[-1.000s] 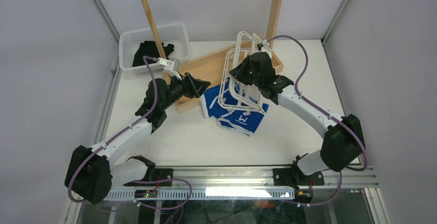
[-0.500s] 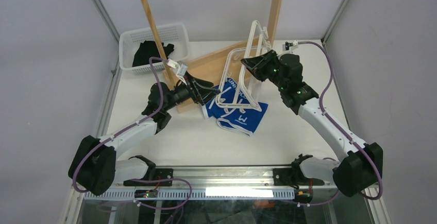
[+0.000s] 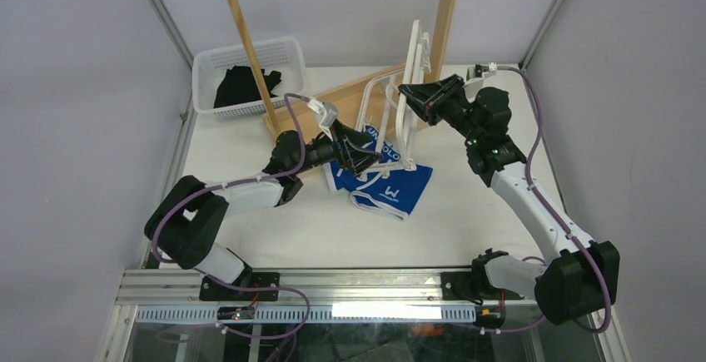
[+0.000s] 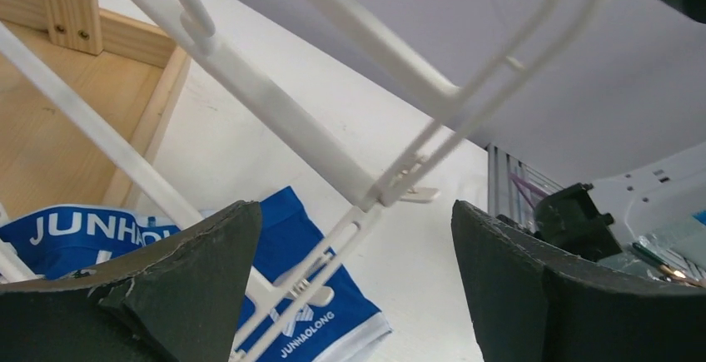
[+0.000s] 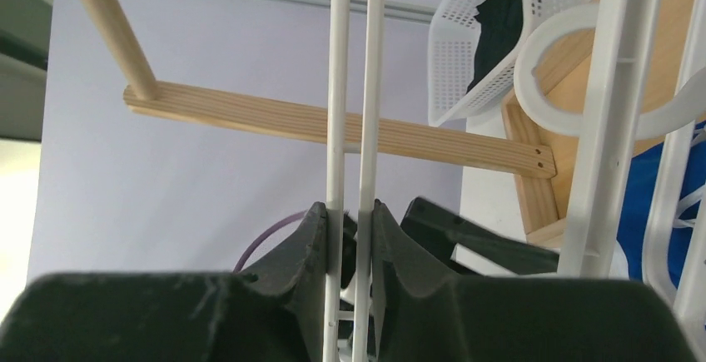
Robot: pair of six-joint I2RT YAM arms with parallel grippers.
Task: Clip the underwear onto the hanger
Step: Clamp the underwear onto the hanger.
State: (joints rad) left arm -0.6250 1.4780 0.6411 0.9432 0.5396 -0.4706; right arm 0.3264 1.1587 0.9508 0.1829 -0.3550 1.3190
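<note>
The underwear [image 3: 391, 185] is lying flat, apparently unclipped, near the middle of the worktop [image 3: 333, 225], and the left gripper [image 3: 358, 151], hanging back a second ago, is now reaching toward the hanger with jaws spreading wide apart. Beyond, the right gripper [image 3: 416, 96], clamped on two thin bars of the hanger [image 3: 413, 58], is tipping the frame nearly upright, probably so the left gripper can start the clipping.

Looking like a robotics lab cell. Being boxed in by grey wall panels [image 3: 75, 87], with an aluminium rail [image 3: 366, 279] edging the white worktop [image 3: 291, 220].
</note>
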